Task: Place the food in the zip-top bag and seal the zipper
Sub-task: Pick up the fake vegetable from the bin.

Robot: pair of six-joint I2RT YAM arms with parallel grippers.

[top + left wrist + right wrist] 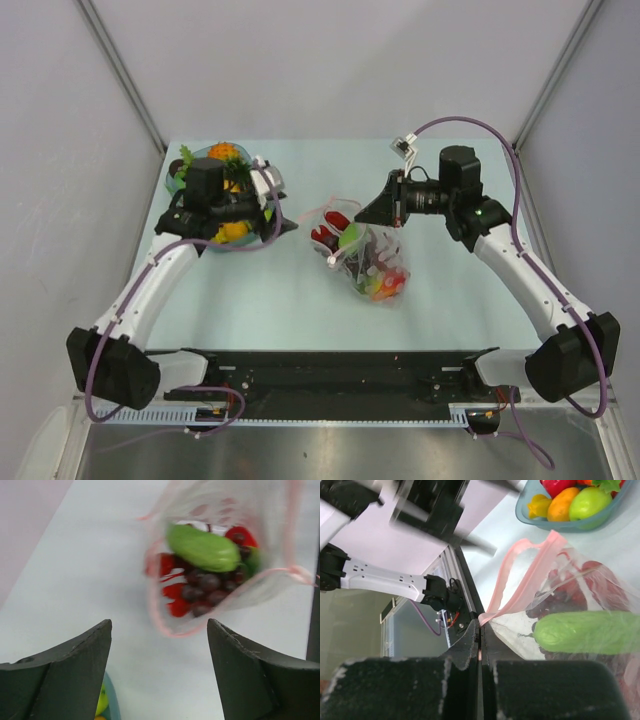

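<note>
The clear zip-top bag (368, 262) lies mid-table with its mouth open, holding food: a green piece (202, 547), purple grapes (210, 586) and red pieces. Its pink zipper (520, 575) gapes apart. My right gripper (362, 215) is shut on the zipper's corner (487, 621) and holds that edge up. My left gripper (288, 226) is open and empty, between the tray and the bag, apart from both; the bag's mouth (165, 625) lies beyond its fingertips, off to the right. More food, yellow, orange and green, lies in the blue-green tray (178, 178).
The tray also shows in the right wrist view (555, 522) with a lime, an orange and a starfruit piece. Grey walls stand at the left, right and back. A black rail (330, 375) runs along the near edge.
</note>
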